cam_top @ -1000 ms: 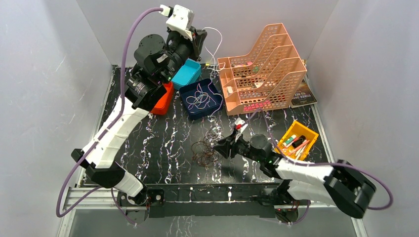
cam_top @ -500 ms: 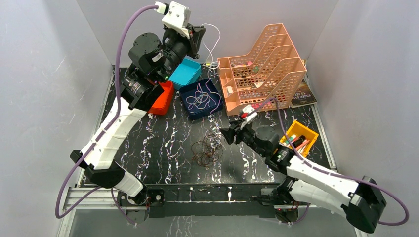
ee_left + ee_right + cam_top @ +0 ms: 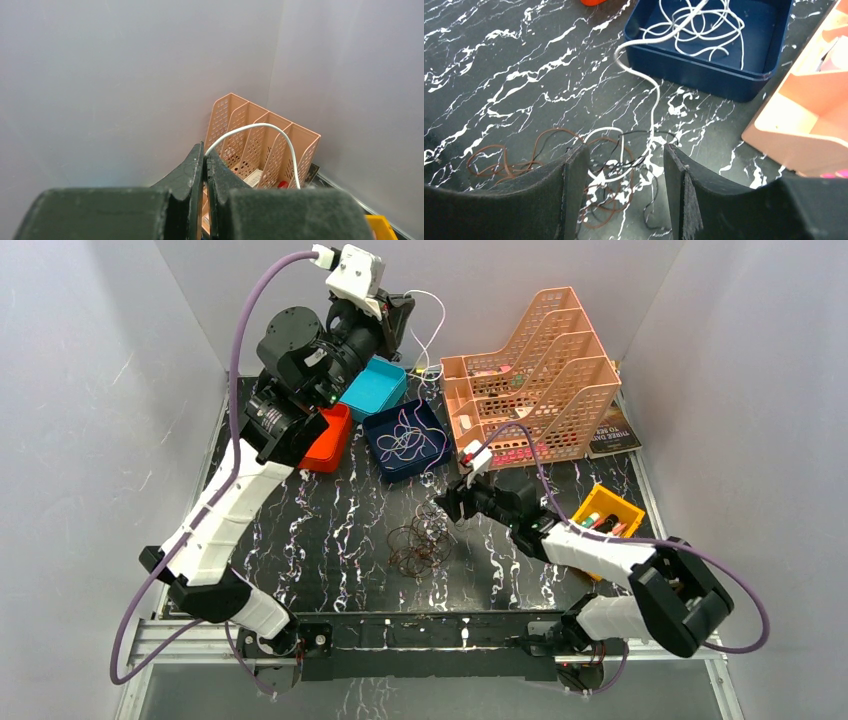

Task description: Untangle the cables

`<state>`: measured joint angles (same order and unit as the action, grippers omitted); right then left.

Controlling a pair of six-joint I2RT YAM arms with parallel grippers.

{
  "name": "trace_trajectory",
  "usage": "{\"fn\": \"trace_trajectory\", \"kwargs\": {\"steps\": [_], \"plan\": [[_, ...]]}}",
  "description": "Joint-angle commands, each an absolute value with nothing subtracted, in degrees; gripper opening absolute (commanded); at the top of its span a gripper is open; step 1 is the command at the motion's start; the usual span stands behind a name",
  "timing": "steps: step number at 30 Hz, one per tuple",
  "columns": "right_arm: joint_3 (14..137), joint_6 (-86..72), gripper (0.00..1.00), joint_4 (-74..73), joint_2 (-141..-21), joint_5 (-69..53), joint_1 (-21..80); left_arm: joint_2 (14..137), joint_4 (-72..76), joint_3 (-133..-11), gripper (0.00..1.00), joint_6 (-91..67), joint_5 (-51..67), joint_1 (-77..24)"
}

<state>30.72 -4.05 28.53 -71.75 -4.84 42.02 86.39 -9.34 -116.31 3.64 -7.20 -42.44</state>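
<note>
The black marbled tabletop (image 3: 330,520) carries a peach file rack (image 3: 540,370) at 2 o'clock from centre. At 12 o'clock is a navy tray (image 3: 704,75) holding loose pale loops.

The cables (image 3: 420,540) lie near centre as a flat nest of brown, black and whitish strands. They look light and springy, so a careless pull would likely drag the whole bunch.

One white strand (image 3: 654,100) runs from the nest over the tray's rim and up to 11 o'clock. There the left gripper (image 3: 205,150) is clenched on it, high off the tabletop. A free run like this one seems the best place to take hold, well clear of any crossing.

The right gripper (image 3: 624,165) hangs released, its jaws spread over the nest's 2 o'clock edge.

A dark book (image 3: 612,435) lies at 3 o'clock from the rack; its pale lettering seems to read 'THREE DAYS TO SEE'.
</note>
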Motion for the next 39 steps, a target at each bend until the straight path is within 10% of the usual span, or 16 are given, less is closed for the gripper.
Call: {"fn": "trace_trajectory", "kwargs": {"steps": [1,18,23,39], "plan": [[32.0,-4.3,0.64,44.4,-75.6,-13.3,38.6,83.1,-9.0,-117.4,0.0,3.9,-6.6,-42.1],[38.3,-5.7,0.59,64.9,-97.3,-20.8,34.6,81.9,-9.4,-116.7,0.0,4.0,-6.1,-42.1],[42.2,-3.5,0.0,54.2,-91.1,-17.8,33.2,75.5,-9.2,-110.2,0.0,3.5,-8.5,-42.1],[54.0,8.5,0.0,24.0,-64.5,-13.1,33.1,61.5,-9.9,-92.6,0.0,0.3,-15.7,-42.1]]}}
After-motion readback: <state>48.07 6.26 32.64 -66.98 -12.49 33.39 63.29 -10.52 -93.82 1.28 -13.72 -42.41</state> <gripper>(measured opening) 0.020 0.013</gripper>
